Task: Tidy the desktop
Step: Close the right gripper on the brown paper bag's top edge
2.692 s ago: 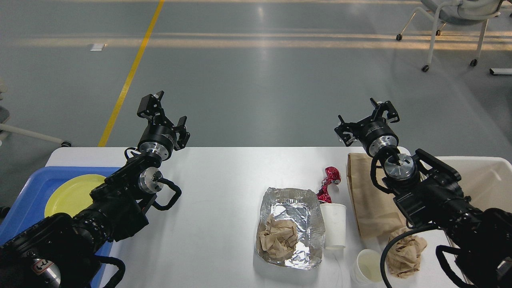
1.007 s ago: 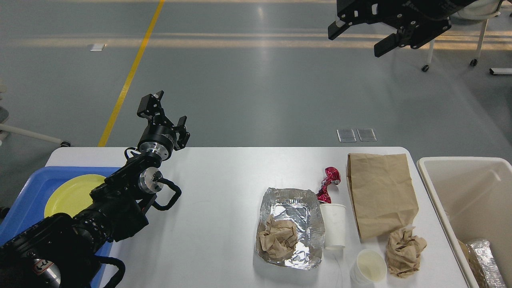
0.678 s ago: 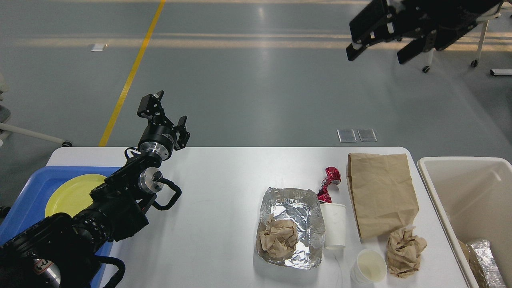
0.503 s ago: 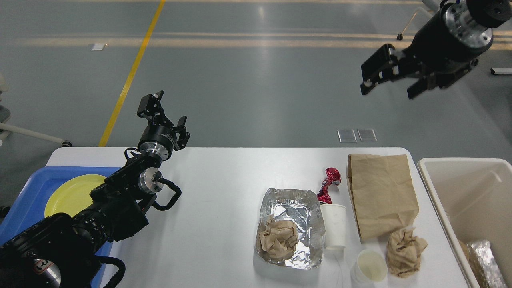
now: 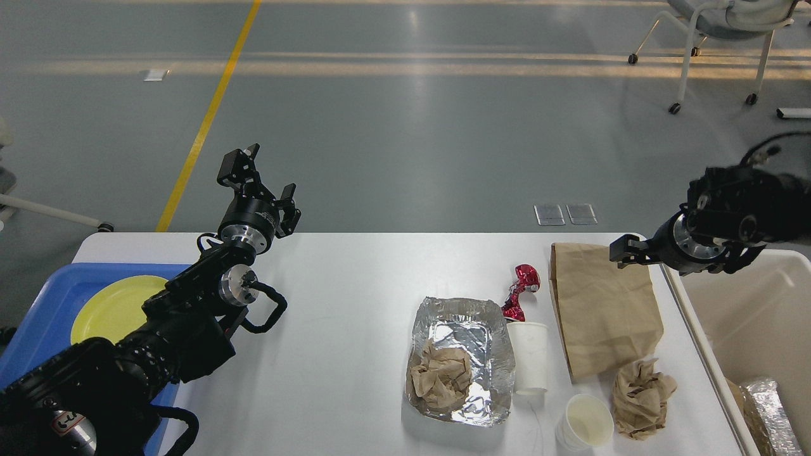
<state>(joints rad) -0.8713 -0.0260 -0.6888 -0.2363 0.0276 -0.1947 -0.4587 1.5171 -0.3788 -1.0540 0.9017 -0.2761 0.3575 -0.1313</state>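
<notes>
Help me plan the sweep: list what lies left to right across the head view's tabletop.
Blue tray holding yellow plate → foil tray → toppled paper cup → brown paper bag → cream bin.

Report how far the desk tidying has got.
Done: crumpled foil lies in the bin. In hand: nothing; the right gripper hangs over the brown paper bag, its jaws unclear. Left: foil tray, two paper cups, red wrapper, loose paper wad on the desktop.
</notes>
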